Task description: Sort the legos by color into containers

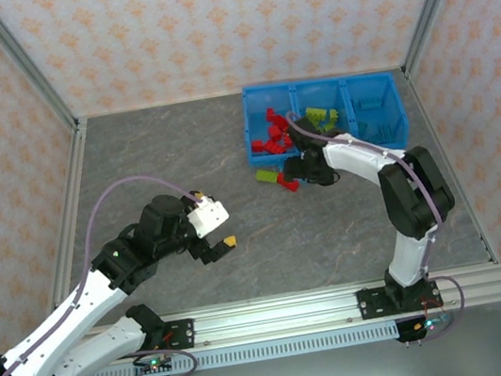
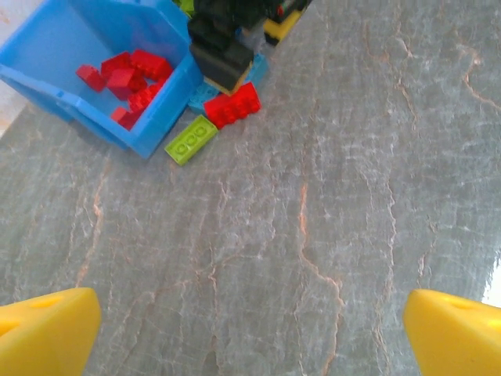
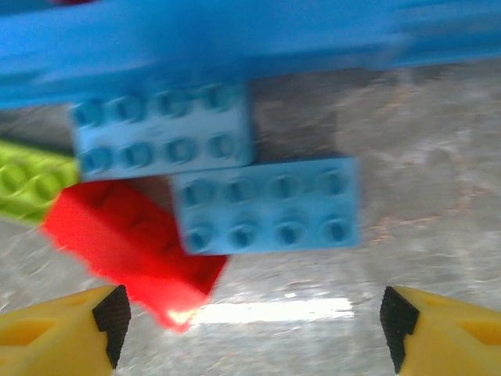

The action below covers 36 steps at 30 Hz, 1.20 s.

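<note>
The containers are one blue bin [image 1: 318, 81] with three compartments: red legos [image 1: 269, 134] on the left, yellow-green ones [image 1: 320, 118] in the middle, light blue ones [image 1: 372, 111] on the right. Loose on the table in front of it lie a yellow-green brick [image 2: 190, 141], a red brick [image 2: 232, 106] and two light blue bricks [image 3: 164, 129] [image 3: 266, 204]. My right gripper [image 3: 250, 333] is still mostly open but closing, just over these. My left gripper [image 2: 250, 337] is open over bare table, well short of the bricks.
The bin's front wall [image 3: 235, 39] stands right behind the loose bricks. A metal frame and patterned walls enclose the grey table [image 1: 180, 161]. The rail [image 1: 280, 317] with both arm bases runs along the near edge.
</note>
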{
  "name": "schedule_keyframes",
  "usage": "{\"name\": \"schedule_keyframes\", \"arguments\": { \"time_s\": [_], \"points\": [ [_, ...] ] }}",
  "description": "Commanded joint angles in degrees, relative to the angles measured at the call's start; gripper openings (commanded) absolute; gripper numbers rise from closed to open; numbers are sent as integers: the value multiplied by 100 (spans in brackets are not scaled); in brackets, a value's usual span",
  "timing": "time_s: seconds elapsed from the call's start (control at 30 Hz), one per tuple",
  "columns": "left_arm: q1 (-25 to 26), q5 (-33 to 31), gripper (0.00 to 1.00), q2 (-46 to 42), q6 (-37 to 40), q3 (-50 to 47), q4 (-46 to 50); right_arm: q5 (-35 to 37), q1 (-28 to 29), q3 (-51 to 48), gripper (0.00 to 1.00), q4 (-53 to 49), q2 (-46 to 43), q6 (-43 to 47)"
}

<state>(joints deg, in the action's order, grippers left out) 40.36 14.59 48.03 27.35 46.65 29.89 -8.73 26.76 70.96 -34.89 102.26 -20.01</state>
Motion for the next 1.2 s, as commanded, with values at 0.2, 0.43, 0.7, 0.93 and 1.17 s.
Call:
{"name": "schedule_keyframes", "arguments": {
  "time_s": [0.2,0.43,0.7,0.93,1.17],
  "points": [
    [-121,20,100,-39,130,-23,-334,571,443,771,66,-207,439,1007],
    [-133,27,100,-41,174,-61,-311,203,488,1137,44,-333,1071,1149],
    [-142,68,100,23,174,-34,-297,258,539,946,30,-526,995,1132],
    [-151,81,100,74,169,-16,-282,236,585,819,54,-680,1088,1098],
    [-166,95,100,75,154,-25,-282,145,603,799,31,-648,1181,869]
  ]
}}
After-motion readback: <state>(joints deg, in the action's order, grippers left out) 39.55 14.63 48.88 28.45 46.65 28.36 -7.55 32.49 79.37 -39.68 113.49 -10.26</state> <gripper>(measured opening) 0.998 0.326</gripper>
